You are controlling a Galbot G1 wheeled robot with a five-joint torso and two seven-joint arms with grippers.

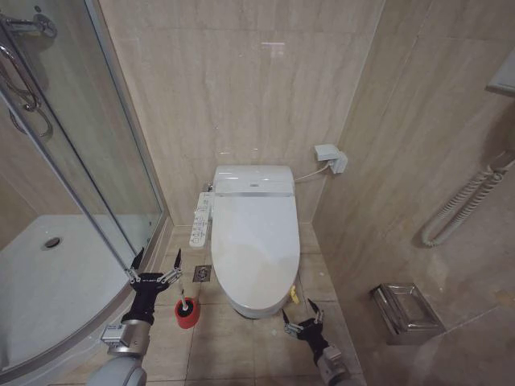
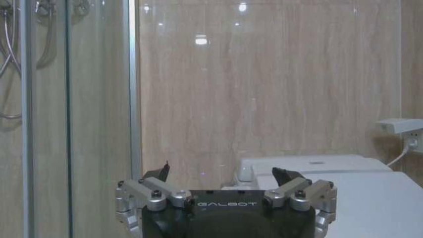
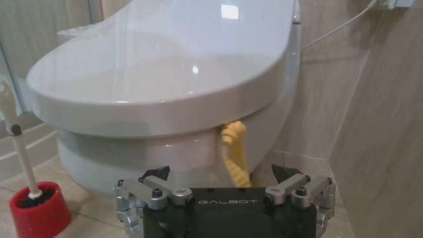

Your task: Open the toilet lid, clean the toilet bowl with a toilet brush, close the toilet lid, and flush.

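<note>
The white toilet lid (image 1: 256,241) lies shut over the toilet bowl, whose inside is hidden; its white outer body (image 3: 132,153) shows under the lid (image 3: 172,64). A yellow tag (image 3: 235,153) hangs from under the lid's right side. The toilet brush (image 1: 187,305) stands in its red holder cup (image 3: 38,214) on the floor left of the toilet, its white handle (image 3: 20,148) upright. My left gripper (image 1: 158,256) is open just left of and above the brush, holding nothing (image 2: 223,173). My right gripper (image 1: 299,312) is open and low at the toilet's front right, near the tag (image 3: 221,173).
A long white control panel (image 1: 201,219) runs along the toilet's left side. The glass shower enclosure (image 1: 72,201) and its white tray (image 1: 48,273) close off the left. A floor drain (image 1: 203,273) sits beside the brush. The right wall carries a metal tray (image 1: 406,312) and a coiled hose (image 1: 463,205).
</note>
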